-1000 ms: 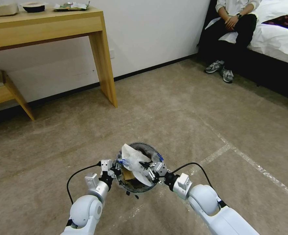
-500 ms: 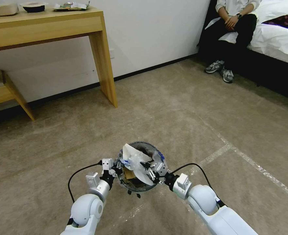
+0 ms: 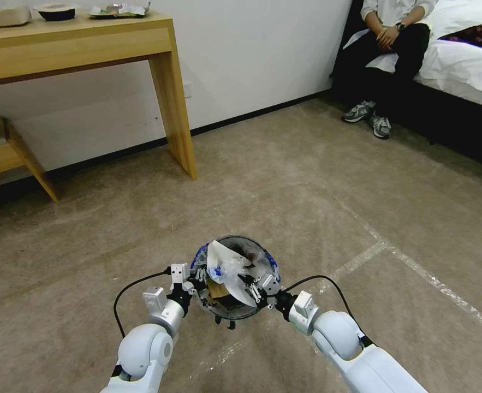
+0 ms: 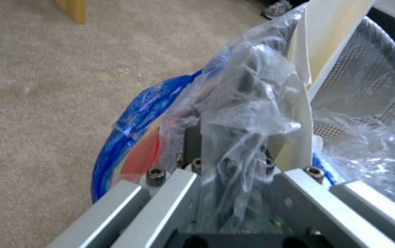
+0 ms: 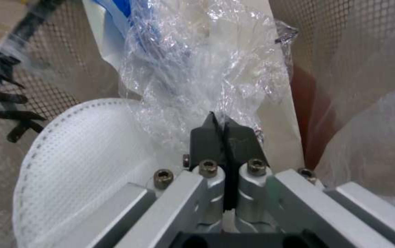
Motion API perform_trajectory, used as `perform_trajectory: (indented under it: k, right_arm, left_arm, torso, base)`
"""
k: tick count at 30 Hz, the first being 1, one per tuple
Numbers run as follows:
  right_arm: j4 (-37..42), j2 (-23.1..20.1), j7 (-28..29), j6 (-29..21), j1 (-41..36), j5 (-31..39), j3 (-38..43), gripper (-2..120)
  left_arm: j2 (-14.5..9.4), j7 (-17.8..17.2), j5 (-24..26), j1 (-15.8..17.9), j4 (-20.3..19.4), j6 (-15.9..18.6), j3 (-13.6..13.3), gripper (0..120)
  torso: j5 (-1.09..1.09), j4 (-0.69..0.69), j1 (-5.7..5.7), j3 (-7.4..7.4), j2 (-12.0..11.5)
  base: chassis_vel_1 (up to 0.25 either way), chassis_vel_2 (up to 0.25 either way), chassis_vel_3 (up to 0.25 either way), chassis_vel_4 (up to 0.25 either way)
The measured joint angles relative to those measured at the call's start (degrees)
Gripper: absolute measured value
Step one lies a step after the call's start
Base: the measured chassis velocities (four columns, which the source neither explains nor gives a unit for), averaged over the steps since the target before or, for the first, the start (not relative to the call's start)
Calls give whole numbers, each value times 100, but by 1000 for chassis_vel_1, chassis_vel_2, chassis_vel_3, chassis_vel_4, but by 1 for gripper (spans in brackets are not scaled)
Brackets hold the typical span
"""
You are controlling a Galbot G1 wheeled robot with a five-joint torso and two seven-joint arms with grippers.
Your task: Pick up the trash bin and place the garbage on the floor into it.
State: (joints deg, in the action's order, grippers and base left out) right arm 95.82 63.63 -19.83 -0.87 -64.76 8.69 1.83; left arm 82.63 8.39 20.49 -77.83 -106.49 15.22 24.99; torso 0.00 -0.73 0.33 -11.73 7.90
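Head view: the small round grey-rimmed mesh trash bin [image 3: 233, 275], lined with crinkly clear plastic, sits at 6 o'clock above the beige carpet floor [image 3: 306, 180]. The left gripper [image 3: 195, 281] pinches its rim at 9 o'clock. The right gripper [image 5: 225, 132], pads pressed together on liner film, lies beside a white slipper [image 5: 87, 162]. Best practice: release the film and withdraw straight, keeping the bin level.

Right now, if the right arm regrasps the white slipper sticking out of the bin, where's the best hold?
Probably the slipper's flat upper end, which juts above the trash bin's rim. Come from above with the right tool, pinching across the thin sheet. That end looks bare of the crinkly bag, which the right tool now pinches shut; the left tool holds the rim.
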Motion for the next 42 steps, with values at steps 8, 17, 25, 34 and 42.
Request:
perform_trajectory:
  k: [8,17,25,34,42]
  right_arm:
    - [4,-18,16,-15,-3,19,3,0]
    - [62,-81,-166,73,-28,81,23,32]
    - [100,-72,-174,116,-54,81,54,61]
    - [161,-105,-244,142,-55,101,98,93]
    - [236,-147,-310,182,-40,148,143,100]
  left_arm:
    - [-5,0,4,14,5,0,6,1]
    - [2,-1,1,31,30,1,15,1]
    - [4,0,-14,36,61,2,18,1]
    - [11,21,-17,66,137,3,22,1]
    - [3,-2,-20,123,257,1,61,1]
  torso:
    - [0,1,0,0,0]
    - [0,0,0,0,0]
    - [0,0,0,0,0]
    - [0,0,0,0,0]
    - [0,0,0,0,0]
  base:
    - [0,0,0,0]
    - [0,0,0,0]
    - [0,0,0,0]
    - [0,0,0,0]
    - [0,0,0,0]
